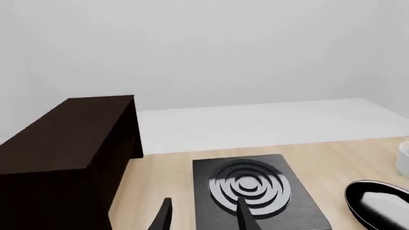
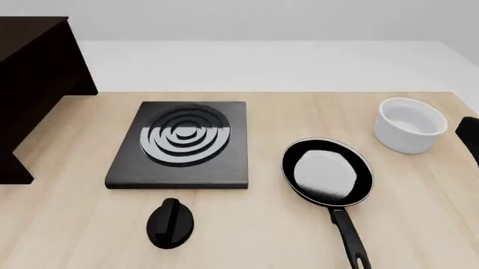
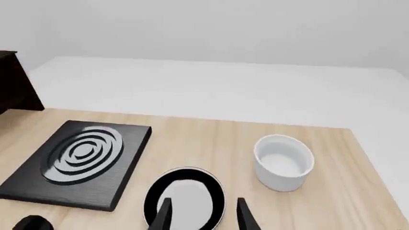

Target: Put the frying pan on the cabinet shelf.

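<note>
The frying pan (image 2: pixel 327 171) lies on the light wooden table right of centre, black with a glossy grey-white inside. Its long handle (image 2: pixel 348 235) points toward the near edge. The cabinet shelf (image 2: pixel 30 28) is the dark brown top board at the far left, also seen as the cabinet shelf (image 1: pixel 57 134). My right gripper (image 3: pixel 203 200) hovers open to the right of the pan (image 3: pixel 185 191), with nothing between its fingers. My left gripper (image 1: pixel 204 199) is open and empty, facing the hob, with the pan (image 1: pixel 377 203) off to one side. Part of my right gripper shows at the right edge of the front view.
A black square hob (image 2: pixel 183 143) with concentric rings sits mid-table between cabinet and pan. A white bowl (image 2: pixel 408 124) stands beyond the pan at the right. A small black oval object (image 2: pixel 170 223) lies in front of the hob. A dark shape (image 2: pixel 470 137) is cut off at the right edge.
</note>
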### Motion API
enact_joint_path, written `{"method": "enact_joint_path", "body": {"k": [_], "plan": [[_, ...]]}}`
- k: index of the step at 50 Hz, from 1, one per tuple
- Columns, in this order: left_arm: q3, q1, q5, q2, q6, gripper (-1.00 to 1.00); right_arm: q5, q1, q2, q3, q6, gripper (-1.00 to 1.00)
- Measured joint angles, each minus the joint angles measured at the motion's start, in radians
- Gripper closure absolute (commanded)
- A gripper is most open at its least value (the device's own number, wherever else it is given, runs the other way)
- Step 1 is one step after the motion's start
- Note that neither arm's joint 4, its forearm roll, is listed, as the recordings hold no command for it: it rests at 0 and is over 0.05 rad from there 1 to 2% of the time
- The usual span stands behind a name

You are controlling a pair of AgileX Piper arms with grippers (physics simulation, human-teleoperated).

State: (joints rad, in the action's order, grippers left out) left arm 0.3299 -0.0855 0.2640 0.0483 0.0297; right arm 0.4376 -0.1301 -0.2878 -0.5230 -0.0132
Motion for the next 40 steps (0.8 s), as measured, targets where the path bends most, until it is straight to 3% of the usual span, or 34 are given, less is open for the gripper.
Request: {"method": "enact_joint_path", "body": {"k": [15,28,40], "plan": [[0.095,-0.034,-0.027,0.197,-0.014,-1.0,0.184,-0.131,-0.195,-0.115,-0.051,-1.0],[0.08,-0.064,-0.126,0.319,-0.025,-1.0,0.329,-0.226,-0.372,-0.202,-0.116,-1.0],[0.065,-0.072,-0.164,0.357,-0.035,-1.0,0.392,-0.295,-0.504,-0.207,-0.18,-1.0]]}}
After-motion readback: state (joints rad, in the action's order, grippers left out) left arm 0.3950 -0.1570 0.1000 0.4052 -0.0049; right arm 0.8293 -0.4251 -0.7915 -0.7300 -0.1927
